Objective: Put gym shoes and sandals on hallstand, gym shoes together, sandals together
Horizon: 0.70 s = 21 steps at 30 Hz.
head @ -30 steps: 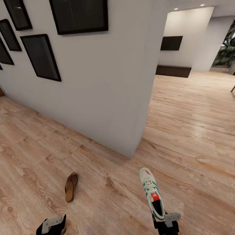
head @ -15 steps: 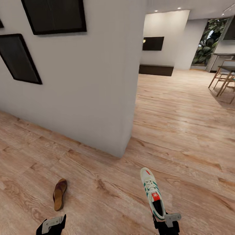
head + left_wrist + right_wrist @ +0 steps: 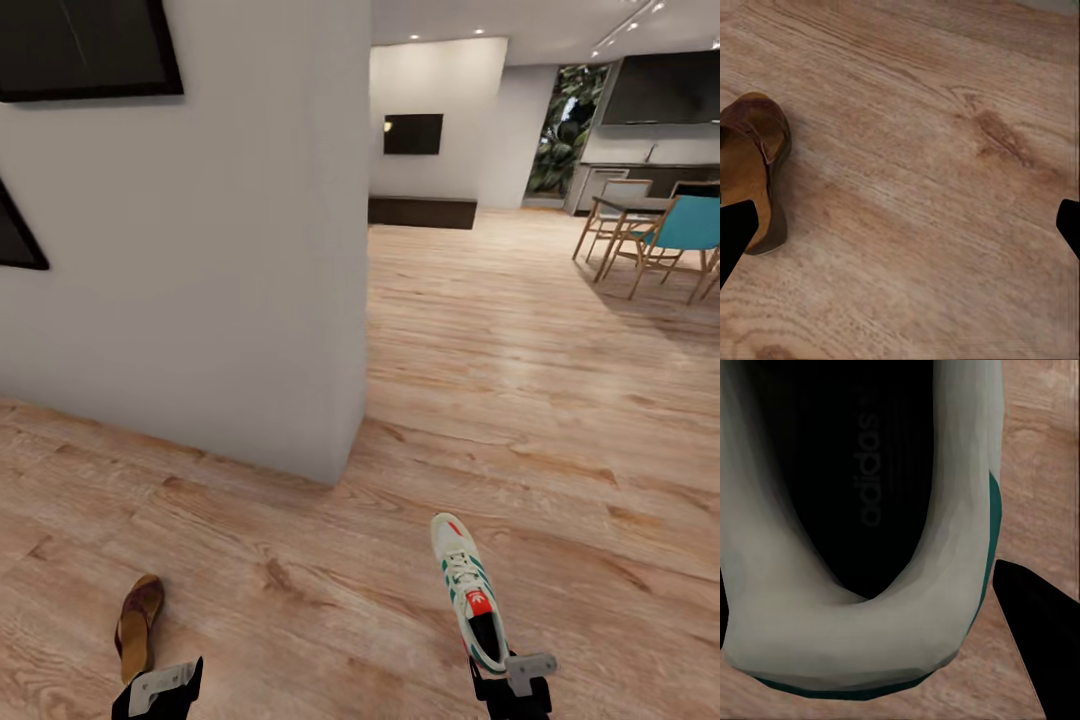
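The right gripper (image 3: 510, 680) sits low in the head view and pinches the heel of 1 white gym shoe (image 3: 466, 590). The shoe sticks out in front of the gripper with its toe pointing away from the robot. It has green stripes on its side and a red mark on its tongue. In the right wrist view the heel rim of the shoe (image 3: 862, 607) is very close, with the dark inside above it and a black finger (image 3: 1039, 637) right beside it.

The left gripper (image 3: 160, 690) is at the bottom of the head view, on the left. In the left wrist view its 2 black fingertips (image 3: 735, 236) sit far apart at the picture's edges, so it is spread wide and holds nothing.

1 brown sandal (image 3: 138, 640) lies flat on the corridor floor (image 3: 300, 590), just beside the left gripper. In the left wrist view the sandal (image 3: 754, 176) shows its wide strap and tan footbed, and 1 fingertip covers part of it.

A white wall (image 3: 200, 260) with dark picture frames (image 3: 85, 50) stands ahead on the left. Far off on the right are chairs (image 3: 670, 235) and a table (image 3: 625, 205).
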Motion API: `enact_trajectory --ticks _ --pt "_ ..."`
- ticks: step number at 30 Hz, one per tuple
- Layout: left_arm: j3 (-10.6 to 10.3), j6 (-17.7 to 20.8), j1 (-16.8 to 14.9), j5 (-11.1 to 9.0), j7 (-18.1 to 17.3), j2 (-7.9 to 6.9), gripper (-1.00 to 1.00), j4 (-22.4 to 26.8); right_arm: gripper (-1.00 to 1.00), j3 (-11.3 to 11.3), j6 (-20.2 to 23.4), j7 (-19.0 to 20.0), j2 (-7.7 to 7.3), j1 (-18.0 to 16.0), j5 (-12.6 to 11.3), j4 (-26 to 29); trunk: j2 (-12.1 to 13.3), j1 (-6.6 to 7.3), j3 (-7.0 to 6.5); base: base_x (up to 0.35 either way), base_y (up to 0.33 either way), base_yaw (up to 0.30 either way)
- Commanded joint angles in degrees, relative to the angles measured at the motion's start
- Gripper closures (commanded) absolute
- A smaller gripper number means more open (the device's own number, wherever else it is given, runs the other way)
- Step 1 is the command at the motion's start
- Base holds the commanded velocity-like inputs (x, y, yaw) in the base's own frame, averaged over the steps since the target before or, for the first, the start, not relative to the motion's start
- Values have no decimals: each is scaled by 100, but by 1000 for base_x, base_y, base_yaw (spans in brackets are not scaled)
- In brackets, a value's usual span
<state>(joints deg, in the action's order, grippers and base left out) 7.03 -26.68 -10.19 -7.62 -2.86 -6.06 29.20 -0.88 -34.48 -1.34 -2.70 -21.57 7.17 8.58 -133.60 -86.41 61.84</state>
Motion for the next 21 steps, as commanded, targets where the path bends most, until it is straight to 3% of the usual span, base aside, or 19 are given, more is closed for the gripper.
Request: enact_trajectory --ticks 1,7,15,21 --pt "0 -12 -1 -55 -30 -1 -100 -2 100 -14 -15 -24 -1 -5 47 -5 -2 1 4 0 0 -297" --pt "-3 -12 -1 -49 -30 -1 -100 -3 100 -17 -15 -24 -2 -5 47 -5 -2 1 4 -233 -41 -299" --pt "-5 -12 -1 -43 -30 -1 -100 -15 100 -17 -13 -24 3 -5 47 -5 -2 1 4 -223 -190 -300" --pt "-3 -12 -1 -46 -30 -1 -100 -54 100 -15 -14 -24 6 -5 47 2 -2 1 4 -77 -56 -300"
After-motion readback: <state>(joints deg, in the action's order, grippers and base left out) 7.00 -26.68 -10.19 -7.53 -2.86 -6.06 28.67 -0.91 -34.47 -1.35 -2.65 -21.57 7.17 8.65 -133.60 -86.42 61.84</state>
